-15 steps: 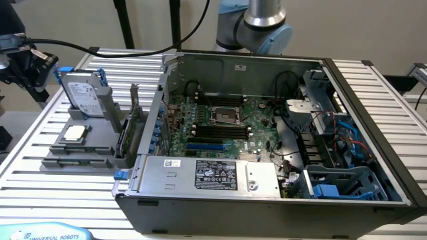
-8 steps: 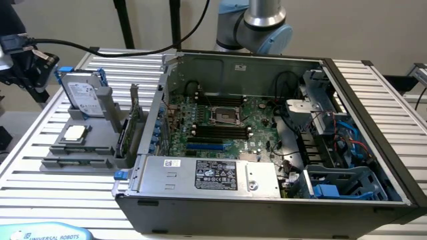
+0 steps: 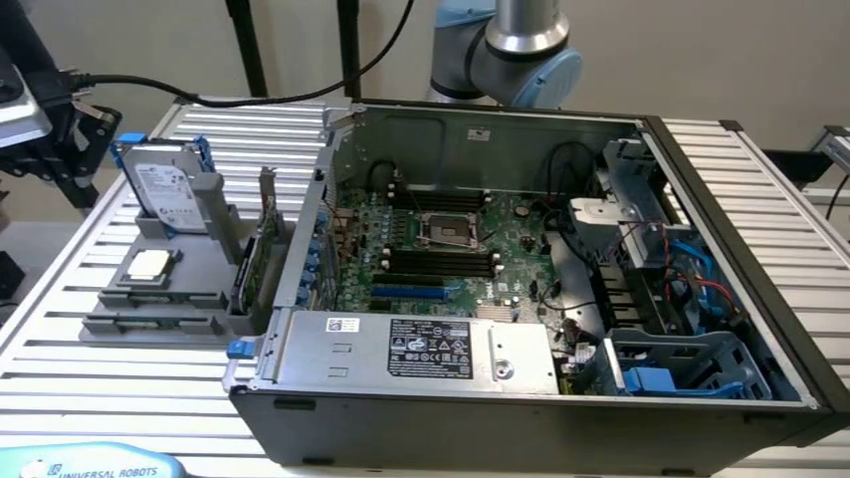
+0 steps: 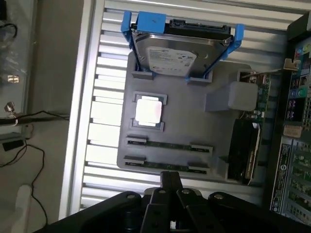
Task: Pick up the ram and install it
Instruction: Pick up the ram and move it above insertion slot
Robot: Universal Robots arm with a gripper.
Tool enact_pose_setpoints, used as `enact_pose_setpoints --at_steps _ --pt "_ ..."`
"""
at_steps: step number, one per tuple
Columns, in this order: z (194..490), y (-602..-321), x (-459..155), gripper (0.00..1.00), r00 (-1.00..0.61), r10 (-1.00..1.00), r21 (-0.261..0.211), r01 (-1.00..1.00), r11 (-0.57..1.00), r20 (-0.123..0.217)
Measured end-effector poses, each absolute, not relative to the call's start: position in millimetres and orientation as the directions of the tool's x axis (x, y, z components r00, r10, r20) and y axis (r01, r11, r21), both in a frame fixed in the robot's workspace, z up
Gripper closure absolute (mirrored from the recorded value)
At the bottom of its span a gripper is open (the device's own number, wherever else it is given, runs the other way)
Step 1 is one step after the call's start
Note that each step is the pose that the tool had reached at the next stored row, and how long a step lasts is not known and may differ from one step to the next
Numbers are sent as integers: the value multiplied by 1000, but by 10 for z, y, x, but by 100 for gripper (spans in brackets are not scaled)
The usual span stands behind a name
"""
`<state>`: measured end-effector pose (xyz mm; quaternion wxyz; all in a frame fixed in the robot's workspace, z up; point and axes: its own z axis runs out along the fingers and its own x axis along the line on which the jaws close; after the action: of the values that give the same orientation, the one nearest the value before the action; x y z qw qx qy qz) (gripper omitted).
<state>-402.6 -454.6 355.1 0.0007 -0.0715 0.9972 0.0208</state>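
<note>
The ram (image 4: 169, 145) sits edge-up in the gray holder (image 4: 184, 121) on the desk (image 3: 80, 398), to the exterior view's left of the case (image 3: 531, 418). The gripper (image 4: 170, 178) hovers nearby, and its jaws look pinched together and empty. The stick is probably light, stiff and fragile, so I'd grab its top edge mid-length, gently.

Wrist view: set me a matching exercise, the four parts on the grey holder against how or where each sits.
Parts:
1. hard drive
2. CPU
3. ram
4. card

States:
A. flat in the square pocket at the middle of the holder
B. on edge, on the side next to the case
C. upright between blue rails
D. thin stick lying along the holder's edge

Pairs: 1-C, 2-A, 3-D, 4-B.
</note>
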Motion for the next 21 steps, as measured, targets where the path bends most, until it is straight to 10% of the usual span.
enact_pose_setpoints --at_steps 21 --pt "3429 -4546 -4026 89 -866 -500 41 -500 865 -4"
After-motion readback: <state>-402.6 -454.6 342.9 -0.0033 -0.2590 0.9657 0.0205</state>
